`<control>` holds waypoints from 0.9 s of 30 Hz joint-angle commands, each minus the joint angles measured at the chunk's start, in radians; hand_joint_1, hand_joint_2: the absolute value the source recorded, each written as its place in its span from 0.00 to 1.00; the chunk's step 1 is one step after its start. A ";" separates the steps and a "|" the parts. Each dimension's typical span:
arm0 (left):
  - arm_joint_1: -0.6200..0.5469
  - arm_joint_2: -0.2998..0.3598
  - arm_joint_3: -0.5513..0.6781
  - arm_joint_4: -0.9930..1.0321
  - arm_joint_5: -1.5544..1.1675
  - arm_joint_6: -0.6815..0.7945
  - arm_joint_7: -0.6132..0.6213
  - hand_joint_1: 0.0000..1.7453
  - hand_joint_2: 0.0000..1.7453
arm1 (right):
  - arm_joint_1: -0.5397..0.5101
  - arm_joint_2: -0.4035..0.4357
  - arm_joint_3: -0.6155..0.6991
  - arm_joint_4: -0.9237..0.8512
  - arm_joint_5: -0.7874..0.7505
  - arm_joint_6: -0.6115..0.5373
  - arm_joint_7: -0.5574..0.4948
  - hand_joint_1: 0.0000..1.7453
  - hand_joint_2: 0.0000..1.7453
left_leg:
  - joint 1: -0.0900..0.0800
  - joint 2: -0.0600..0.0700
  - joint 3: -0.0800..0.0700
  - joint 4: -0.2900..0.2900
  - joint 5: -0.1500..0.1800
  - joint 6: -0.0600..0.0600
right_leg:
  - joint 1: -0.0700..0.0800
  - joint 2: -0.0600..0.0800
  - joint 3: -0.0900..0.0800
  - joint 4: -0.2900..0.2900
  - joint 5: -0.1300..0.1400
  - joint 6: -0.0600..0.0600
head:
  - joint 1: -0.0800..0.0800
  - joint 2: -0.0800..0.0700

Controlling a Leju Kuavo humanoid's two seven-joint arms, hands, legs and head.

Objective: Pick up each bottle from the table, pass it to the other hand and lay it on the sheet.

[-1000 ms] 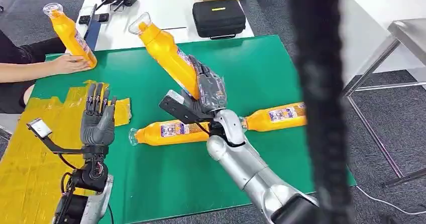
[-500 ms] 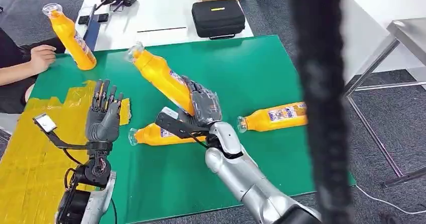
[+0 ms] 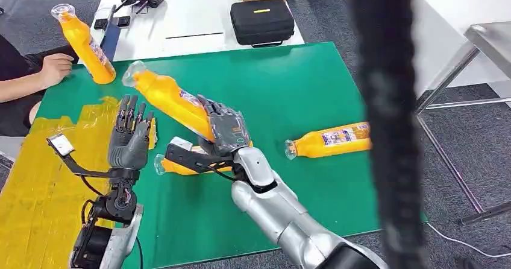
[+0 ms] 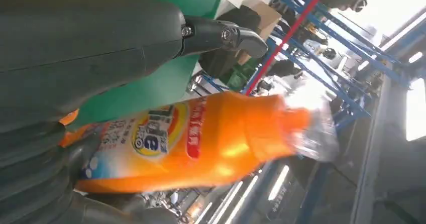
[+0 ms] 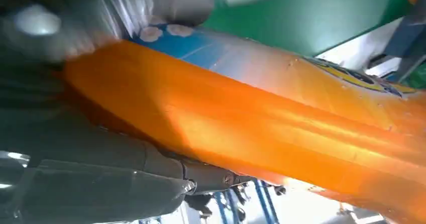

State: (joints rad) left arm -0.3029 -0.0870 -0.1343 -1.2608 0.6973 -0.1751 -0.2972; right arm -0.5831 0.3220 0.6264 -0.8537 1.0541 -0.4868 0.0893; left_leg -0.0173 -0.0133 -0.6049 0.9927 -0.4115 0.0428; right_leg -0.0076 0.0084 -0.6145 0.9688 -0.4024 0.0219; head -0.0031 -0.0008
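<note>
My right hand (image 3: 226, 130) grips the base of an orange bottle (image 3: 172, 99) above the green mat (image 3: 301, 82); the bottle leans over with its clear cap toward my left side. The same bottle (image 5: 281, 128) crosses the right wrist view, pressed against that hand. My left hand (image 3: 130, 139) stands upright with fingers spread and nothing in it, just beside the tilted bottle, which the left wrist view shows close before it (image 4: 201, 143). A second bottle (image 3: 170, 165) lies on the mat, partly hidden by my right hand. A third bottle (image 3: 330, 139) lies to the right. The yellow sheet (image 3: 36, 178) covers the left part.
A fourth orange bottle (image 3: 85, 41) stands upright at the mat's far left corner, with a person's hand (image 3: 55, 69) next to it. A black case (image 3: 262, 20) and small devices sit on the white table behind. A dark blurred pole (image 3: 385, 124) blocks the right foreground.
My right hand has carried its bottle leftward and tilted it lower, toward my left hand, which shifted a little to the right. The person's hand let go of the upright bottle and drew back.
</note>
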 commanded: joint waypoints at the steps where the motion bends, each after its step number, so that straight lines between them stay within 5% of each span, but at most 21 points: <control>1: -0.056 0.003 -0.005 0.104 -0.009 0.032 0.017 0.00 1.00 | -0.083 0.014 0.097 0.070 0.041 0.003 0.035 1.00 1.00 | 0.002 0.001 0.004 0.001 -0.002 -0.004 | 0.002 0.000 0.005 0.000 -0.002 -0.001 | 0.000 0.000; 27: -0.051 -0.006 0.028 0.050 0.014 0.029 0.054 0.00 1.00 | -0.009 0.027 0.524 0.149 -0.162 0.159 0.136 1.00 1.00 | 0.002 -0.003 0.002 0.000 -0.001 -0.003 | 0.002 -0.003 0.004 -0.001 -0.002 -0.001 | 0.000 0.000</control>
State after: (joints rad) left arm -0.2901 -0.0835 -0.0877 -1.2268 0.7111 -0.1396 -0.2525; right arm -0.5938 0.3517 0.9735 -0.7794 0.9038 -0.3784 0.2205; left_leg -0.0168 -0.0142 -0.6058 0.9926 -0.4115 0.0428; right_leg -0.0074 0.0085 -0.6154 0.9688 -0.4026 0.0217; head -0.0027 -0.0008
